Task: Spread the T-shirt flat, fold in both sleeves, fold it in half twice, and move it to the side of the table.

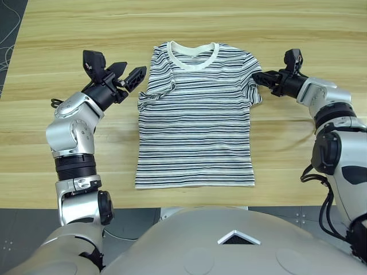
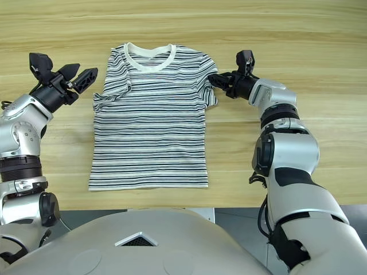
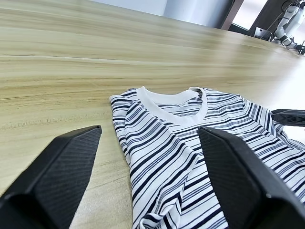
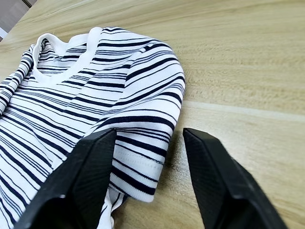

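While T-shirt [image 1: 195, 123] lies spread, left claw [image 1: 132, 72] gapes beside; right claw [image 1: 256, 78] gapes at sleeve [image 4: 143, 164].

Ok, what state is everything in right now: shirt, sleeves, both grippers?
T-shirt: spread flat on the table, collar away from the robot, not yet folded in half.
Left sleeve: folded in, a bit rumpled.
Right sleeve: not yet folded in.
Left gripper: open, beside the left sleeve, holding nothing.
Right gripper: open, right sleeve's edge between its fingers, not clamped.
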You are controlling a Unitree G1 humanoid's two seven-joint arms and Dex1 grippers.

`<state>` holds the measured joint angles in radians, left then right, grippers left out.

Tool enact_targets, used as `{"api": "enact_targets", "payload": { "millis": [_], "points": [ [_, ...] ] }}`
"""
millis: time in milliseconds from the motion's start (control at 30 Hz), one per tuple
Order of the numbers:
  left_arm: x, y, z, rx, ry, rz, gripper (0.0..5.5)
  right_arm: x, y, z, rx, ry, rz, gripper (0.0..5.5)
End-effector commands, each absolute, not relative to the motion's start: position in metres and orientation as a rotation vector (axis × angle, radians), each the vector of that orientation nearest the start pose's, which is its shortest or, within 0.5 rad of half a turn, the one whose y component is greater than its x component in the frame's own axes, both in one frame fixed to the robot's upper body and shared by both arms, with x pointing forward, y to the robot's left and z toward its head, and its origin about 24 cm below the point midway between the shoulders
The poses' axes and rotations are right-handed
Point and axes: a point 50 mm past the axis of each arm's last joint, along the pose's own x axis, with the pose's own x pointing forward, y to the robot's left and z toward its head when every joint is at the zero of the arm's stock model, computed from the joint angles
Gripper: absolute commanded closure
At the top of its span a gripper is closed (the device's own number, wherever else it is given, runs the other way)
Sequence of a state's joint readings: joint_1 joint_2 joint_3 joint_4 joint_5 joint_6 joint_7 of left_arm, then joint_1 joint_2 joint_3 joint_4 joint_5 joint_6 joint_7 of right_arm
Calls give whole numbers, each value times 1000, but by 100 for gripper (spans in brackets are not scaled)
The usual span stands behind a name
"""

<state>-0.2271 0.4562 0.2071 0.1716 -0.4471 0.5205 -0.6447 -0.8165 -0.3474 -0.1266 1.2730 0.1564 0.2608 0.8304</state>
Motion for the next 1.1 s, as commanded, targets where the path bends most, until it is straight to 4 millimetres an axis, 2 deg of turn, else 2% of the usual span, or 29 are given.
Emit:
{"api": "enact_targets", "payload": {
  "millis": [33,333,667,1100],
  "points": [
    [281,245,65,-193,322,-449,169,341,-200,14,260,673,584,351],
    [282,243,68,-192,319,-452,169,342,-198,16,262,670,604,534],
    [283,240,67,-195,320,-460,169,345,-202,23,275,634,610,534],
    [281,241,64,-203,327,-451,169,355,-207,43,239,557,631,534]
  ]
}}
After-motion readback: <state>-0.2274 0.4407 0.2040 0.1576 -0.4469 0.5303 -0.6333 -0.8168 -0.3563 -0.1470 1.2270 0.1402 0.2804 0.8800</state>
